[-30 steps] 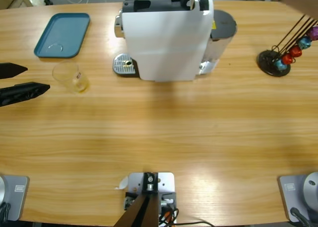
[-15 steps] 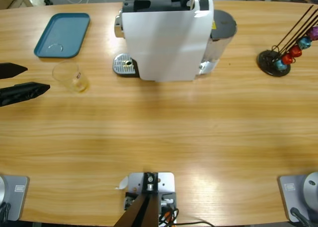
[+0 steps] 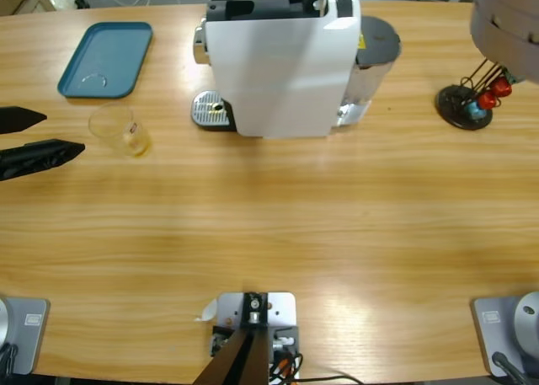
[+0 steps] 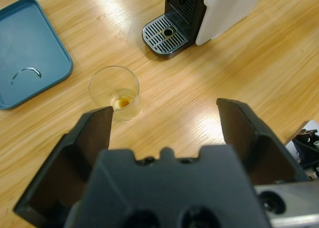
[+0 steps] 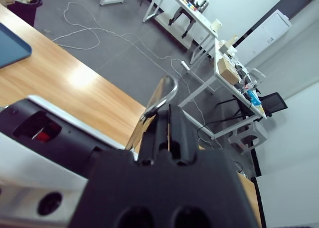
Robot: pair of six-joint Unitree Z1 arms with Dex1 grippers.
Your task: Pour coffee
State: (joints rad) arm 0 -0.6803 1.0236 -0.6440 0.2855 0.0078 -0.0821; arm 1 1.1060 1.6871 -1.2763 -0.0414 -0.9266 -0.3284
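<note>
Glass (image 3: pixel 123 131): upright on counter (image 3: pixel 278 216), thin coffee (image 4: pixel 122 102) inside, beside tray (image 3: pixel 105 58).
Left hand (image 3: pixel 52 136): spread apart, empty; glass just ahead, nearer this arm.
Right hand (image 5: pixel 168 125): pressed together, over machine (image 3: pixel 282 61).

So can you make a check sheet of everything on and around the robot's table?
Surface: wooden table, no spills seen.
Job's things: glass upright between tray and left end effector, apart from both; thin coffee layer at its bottom.
Coffee machine: white, drip grate bare.
Clutter: blue tray at the far left; capsule rack at the right, partly hidden by a silver arm.
Left end effector: open, holding nothing, short of the glass.
Right end effector: shut, up at the machine's lever.
Cables: white ones on the floor beyond the table.
Surroundings: desks, a chair, a white cabinet; no person seen.
</note>
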